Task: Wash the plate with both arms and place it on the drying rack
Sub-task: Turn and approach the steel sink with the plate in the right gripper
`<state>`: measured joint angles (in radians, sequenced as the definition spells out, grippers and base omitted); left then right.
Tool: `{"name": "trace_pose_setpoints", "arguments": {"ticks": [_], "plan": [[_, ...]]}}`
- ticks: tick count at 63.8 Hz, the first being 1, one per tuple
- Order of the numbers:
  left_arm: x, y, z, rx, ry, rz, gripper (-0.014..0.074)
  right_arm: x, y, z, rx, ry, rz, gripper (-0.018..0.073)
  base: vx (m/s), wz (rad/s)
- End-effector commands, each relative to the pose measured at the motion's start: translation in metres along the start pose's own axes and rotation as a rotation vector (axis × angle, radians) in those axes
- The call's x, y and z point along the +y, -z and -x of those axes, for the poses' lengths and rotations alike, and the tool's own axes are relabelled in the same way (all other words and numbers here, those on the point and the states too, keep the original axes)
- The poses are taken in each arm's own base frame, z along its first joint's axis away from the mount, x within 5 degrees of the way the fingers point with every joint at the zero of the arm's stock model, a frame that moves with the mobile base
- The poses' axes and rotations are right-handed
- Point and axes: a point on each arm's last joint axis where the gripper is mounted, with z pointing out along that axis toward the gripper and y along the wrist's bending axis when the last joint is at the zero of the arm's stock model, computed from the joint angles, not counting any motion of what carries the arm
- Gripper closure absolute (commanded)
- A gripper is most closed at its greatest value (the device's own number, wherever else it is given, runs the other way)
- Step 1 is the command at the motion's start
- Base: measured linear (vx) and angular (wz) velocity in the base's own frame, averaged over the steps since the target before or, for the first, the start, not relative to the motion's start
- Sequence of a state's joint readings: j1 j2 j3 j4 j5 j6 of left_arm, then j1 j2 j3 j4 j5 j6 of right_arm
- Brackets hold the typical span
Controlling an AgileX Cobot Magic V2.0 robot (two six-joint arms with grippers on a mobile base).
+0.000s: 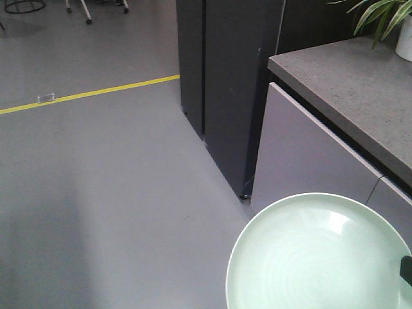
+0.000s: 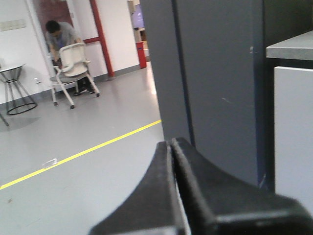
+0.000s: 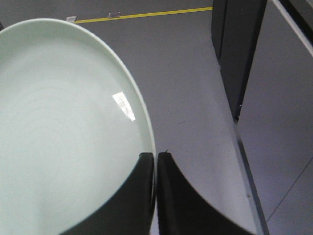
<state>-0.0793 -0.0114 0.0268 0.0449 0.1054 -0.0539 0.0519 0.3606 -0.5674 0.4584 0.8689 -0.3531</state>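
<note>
The pale mint-green plate (image 1: 315, 257) hangs in the air above the floor at the bottom right of the front view, tilted, with its face towards the camera. In the right wrist view the plate (image 3: 58, 127) fills the left side. Its rim runs down between the two black fingers of my right gripper (image 3: 156, 154), which is shut on that rim. A small black part of this gripper (image 1: 406, 270) shows at the plate's right edge. My left gripper (image 2: 172, 143) is shut with nothing held, pointing at the floor and cabinet. The drying rack is out of view.
A tall dark cabinet (image 1: 225, 84) stands ahead, with a grey-topped counter (image 1: 360, 90) and pale fronts to its right. A potted plant (image 1: 386, 19) sits on the counter. Grey floor with a yellow line (image 1: 90, 94) lies to the left. A person and chair (image 2: 71, 63) are far back.
</note>
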Motion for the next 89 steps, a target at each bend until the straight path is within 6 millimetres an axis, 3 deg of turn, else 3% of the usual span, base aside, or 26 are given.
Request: {"name": "trace_pose_setpoints", "arguments": {"ticks": [1, 89], "plan": [[-0.0008, 0.003, 0.0164, -0.116, 0.01, -0.011, 0.0603, -0.0002, 0.0028, 0.0124, -0.08, -0.008, -0.011, 0.0564, 0.12, -0.35], [-0.0008, 0.003, 0.0164, -0.116, 0.01, -0.011, 0.0603, -0.0002, 0.0028, 0.0124, -0.08, -0.008, -0.011, 0.0564, 0.09, -0.34]]}}
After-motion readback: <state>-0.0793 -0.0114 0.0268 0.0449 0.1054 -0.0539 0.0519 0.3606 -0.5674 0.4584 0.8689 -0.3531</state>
